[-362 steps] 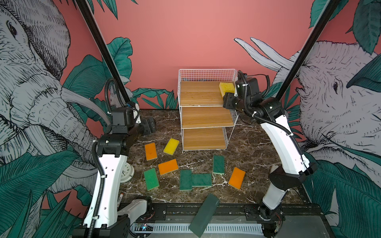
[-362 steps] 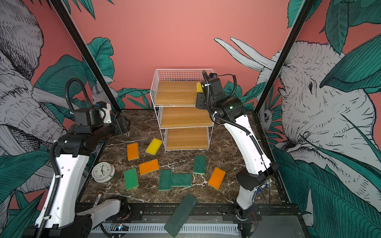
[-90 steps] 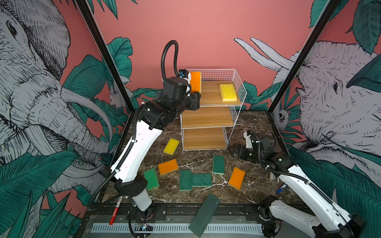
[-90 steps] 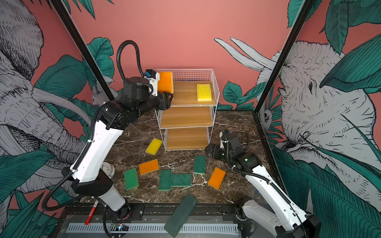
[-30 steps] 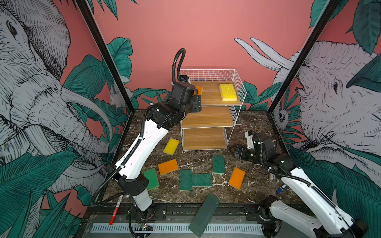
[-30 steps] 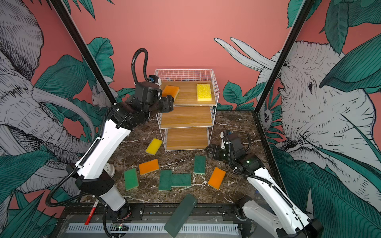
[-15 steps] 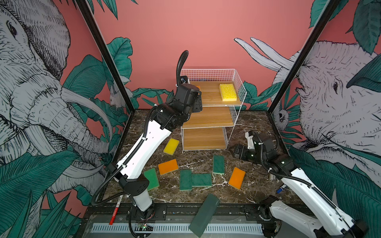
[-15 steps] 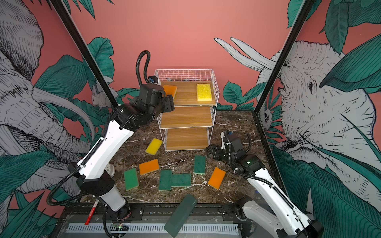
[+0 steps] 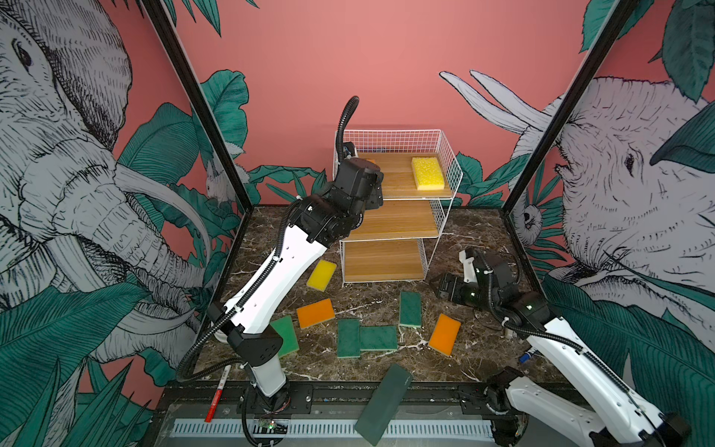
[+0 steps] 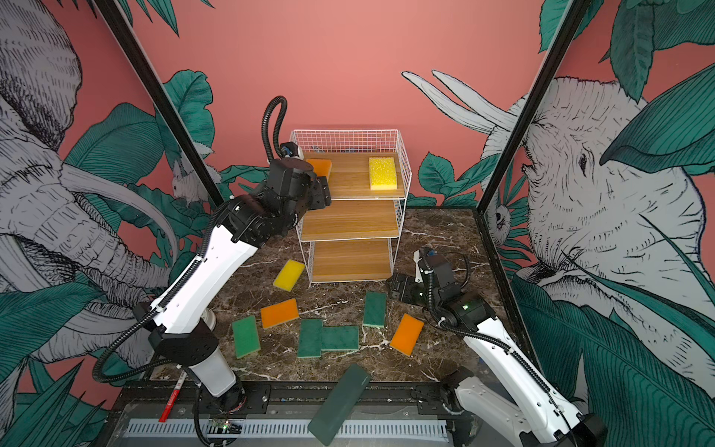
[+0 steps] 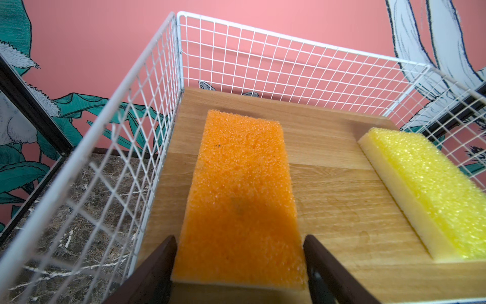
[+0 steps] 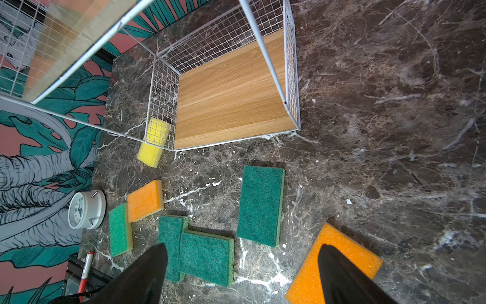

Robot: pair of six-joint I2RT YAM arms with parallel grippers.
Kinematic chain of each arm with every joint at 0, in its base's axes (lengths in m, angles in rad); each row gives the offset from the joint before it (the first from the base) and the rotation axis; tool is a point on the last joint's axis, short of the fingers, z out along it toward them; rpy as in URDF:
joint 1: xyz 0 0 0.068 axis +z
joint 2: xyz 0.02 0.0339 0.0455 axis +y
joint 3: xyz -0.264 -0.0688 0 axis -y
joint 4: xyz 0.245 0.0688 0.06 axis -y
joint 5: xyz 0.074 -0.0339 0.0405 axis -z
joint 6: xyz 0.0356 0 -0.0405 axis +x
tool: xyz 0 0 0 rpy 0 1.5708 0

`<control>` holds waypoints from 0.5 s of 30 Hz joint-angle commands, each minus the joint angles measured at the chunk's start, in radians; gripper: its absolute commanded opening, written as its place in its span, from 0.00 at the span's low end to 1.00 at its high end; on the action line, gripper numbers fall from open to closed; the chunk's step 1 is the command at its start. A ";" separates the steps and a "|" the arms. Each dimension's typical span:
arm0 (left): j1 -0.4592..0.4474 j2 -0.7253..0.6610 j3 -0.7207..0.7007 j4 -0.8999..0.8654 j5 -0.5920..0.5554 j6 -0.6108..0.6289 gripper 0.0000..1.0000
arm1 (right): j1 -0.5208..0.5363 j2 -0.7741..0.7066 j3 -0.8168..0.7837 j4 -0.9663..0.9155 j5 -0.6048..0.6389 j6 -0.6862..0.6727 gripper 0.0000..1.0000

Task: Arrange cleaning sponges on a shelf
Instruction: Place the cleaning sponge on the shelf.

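Sponges are the subject here, nine pads split between a marble table (image 10: 445,232) and a white wire shelf (image 10: 402,216) with three stepped wooden boards.

Furthest left, the left gripper (image 11: 238,265) reaches to the top board's left end. The left wrist view shows its jaws spread, one either side of the near end of an orange sponge (image 11: 240,200) lying flat on the board, with a sliver of gap on each side. A top view shows only a corner of that sponge (image 10: 320,168) past the arm. To the right of the jaws on the same board lies a yellow sponge (image 10: 382,173), well apart from the orange one.

Seven more sponges lie on the table in front of the shelf, seen in both top views.

On the right, the right gripper (image 12: 242,273) hovers low over the table, jaws spread wide and empty. Its wrist view shows two touching green sponges (image 12: 194,247) between the jaws, an orange sponge (image 12: 339,265) under the right-hand jaw, and a small white clock (image 12: 85,209) that the left arm mostly hides from above.
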 commanded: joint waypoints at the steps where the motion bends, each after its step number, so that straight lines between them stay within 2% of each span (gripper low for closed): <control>1: 0.006 0.005 -0.010 -0.037 -0.040 -0.032 0.78 | -0.003 -0.012 -0.007 0.033 -0.003 0.009 0.92; 15: -0.013 -0.027 -0.008 -0.020 -0.058 -0.042 0.87 | -0.004 -0.026 -0.004 0.035 -0.002 0.014 0.92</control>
